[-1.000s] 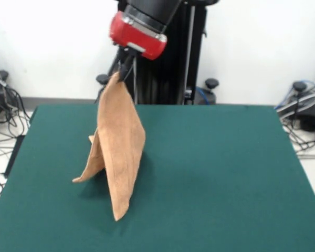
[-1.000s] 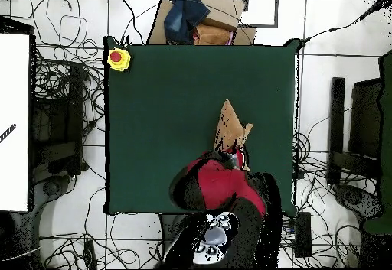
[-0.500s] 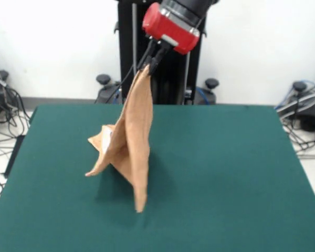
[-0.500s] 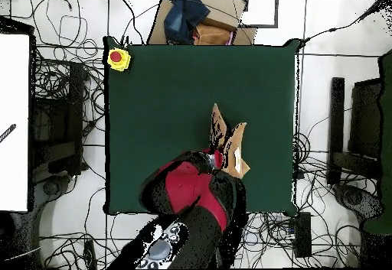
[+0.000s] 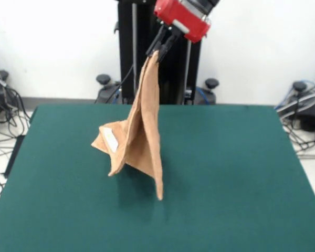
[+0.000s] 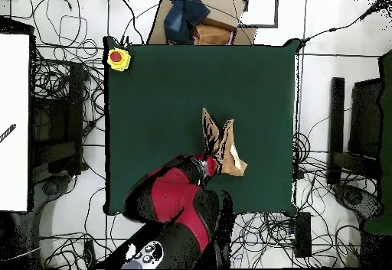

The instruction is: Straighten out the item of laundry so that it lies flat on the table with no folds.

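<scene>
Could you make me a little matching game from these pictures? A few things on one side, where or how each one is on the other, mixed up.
Things:
1. towel
2. gripper
3. small white tag
4. yellow box with a red button

States:
A. at a corner of the table
B. shut on the towel's top corner
C. hanging in a peak, lower end on the table
D. on the towel's low side flap

Pairs: 1-C, 2-B, 3-D, 4-A

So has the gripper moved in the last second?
Yes. In the front view the gripper, shut on the towel, has shifted rightward and up, crossing the black pedestal behind it toward the table's middle.
</scene>
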Controlling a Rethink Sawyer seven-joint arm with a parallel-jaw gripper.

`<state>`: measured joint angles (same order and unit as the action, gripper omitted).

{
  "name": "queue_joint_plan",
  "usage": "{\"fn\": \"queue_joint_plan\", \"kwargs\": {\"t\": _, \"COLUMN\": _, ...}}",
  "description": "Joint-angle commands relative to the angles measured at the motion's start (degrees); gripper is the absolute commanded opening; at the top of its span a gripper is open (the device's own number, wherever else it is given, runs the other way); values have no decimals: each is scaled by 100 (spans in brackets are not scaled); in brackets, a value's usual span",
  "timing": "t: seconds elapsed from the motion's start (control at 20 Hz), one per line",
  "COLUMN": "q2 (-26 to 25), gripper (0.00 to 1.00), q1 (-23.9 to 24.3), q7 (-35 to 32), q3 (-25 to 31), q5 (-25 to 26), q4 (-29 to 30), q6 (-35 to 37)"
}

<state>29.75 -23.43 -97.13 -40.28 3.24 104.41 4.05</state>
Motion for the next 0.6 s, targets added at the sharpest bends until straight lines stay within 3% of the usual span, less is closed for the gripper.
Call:
{"fn": "queue_joint_plan", "kwargs": {"t": 0.05, "q2": -1148, "gripper": 0, "q1": -520, "q7": -2354, "q3": -231, "q5": -1179, "q4": 735, "q6": -543}}
{"fn": "queue_joint_plan", "kwargs": {"t": 0.3, "q2": -1872, "gripper": 0, "q1": -1007, "q7": -2696, "q3": -390, "q5": -2030, "q4": 935, "q6": -1039}}
{"fn": "queue_joint_plan", "kwargs": {"t": 0.5, "q2": -2158, "gripper": 0, "q1": -1335, "q7": -2700, "q3": -585, "q5": -2486, "q4": 924, "q6": -999}}
{"fn": "queue_joint_plan", "kwargs": {"t": 0.6, "q2": -2518, "gripper": 0, "q1": -1721, "q7": -2801, "q3": -755, "q5": -2817, "q4": 879, "q6": -960}}
